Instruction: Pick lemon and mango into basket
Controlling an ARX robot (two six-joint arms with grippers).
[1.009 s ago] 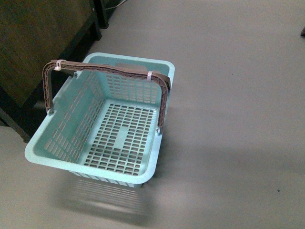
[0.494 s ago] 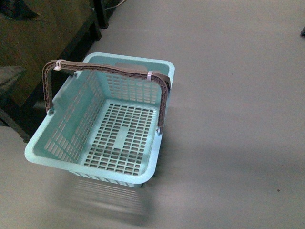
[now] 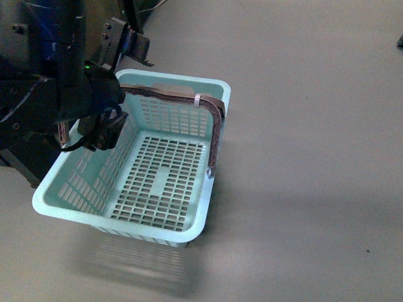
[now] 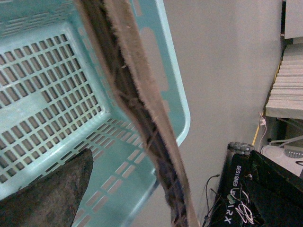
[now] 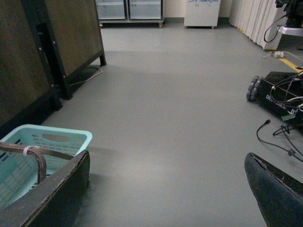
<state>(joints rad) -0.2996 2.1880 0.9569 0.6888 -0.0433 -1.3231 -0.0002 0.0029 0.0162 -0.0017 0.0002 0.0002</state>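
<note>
Where only basket [image 3: 119, 224] showed before, left end effector [image 3: 104, 131] above it, grip state unclear.

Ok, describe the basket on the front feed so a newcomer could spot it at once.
On the plain grey floor, beside the dark wooden cabinet, sits a pale turquoise rectangular plastic basket with slotted walls and floor. Its brown plastic handles, bound by a white zip tie, and its light colour set it apart from the dark furniture and the black robot arm next to it.
</note>
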